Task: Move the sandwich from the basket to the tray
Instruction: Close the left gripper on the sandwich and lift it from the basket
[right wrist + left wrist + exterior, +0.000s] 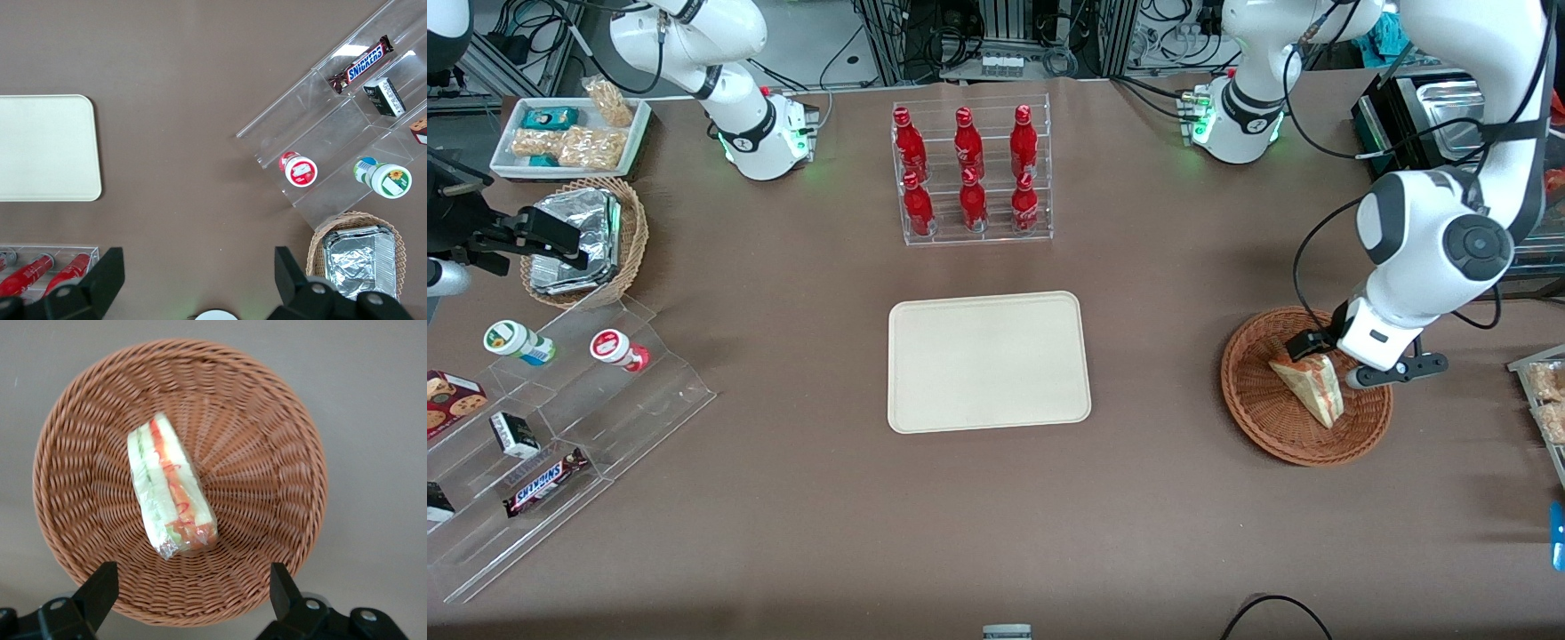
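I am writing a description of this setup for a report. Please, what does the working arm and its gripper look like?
The left arm has glossy white rounded shells with dark grey joint rings and a round dark grey cap on one joint. Black cables loop along it. Its base shows a green light. The gripper, above the basket with the sandwich, has two black, wedge-shaped fingers, set apart.

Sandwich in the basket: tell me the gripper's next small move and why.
Probably lower straight down. The gripper hovers above the basket with its fingers open, not touching anything, and the sandwich lies loose in the basket. Descending would bring the fingers to either side of the wedge, ready to close.
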Action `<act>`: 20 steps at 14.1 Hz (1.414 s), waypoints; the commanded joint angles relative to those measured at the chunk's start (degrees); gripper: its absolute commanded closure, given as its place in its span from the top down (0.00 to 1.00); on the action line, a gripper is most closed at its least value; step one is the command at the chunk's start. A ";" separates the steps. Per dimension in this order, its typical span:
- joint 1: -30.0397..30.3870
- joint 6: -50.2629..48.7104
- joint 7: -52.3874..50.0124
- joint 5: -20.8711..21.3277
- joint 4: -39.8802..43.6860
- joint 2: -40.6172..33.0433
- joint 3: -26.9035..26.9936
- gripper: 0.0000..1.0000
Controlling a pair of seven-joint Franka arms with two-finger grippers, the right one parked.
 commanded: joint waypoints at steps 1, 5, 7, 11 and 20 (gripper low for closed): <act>-0.21 1.01 -12.20 0.33 0.49 1.92 0.35 1.00; 1.10 7.08 -22.35 0.59 0.66 6.14 0.43 1.00; 2.25 8.04 -22.26 1.03 0.84 7.90 0.43 1.00; 2.16 8.05 -22.17 1.29 1.02 8.79 0.43 0.22; -8.10 -15.93 -1.03 1.65 14.79 7.02 -1.06 0.01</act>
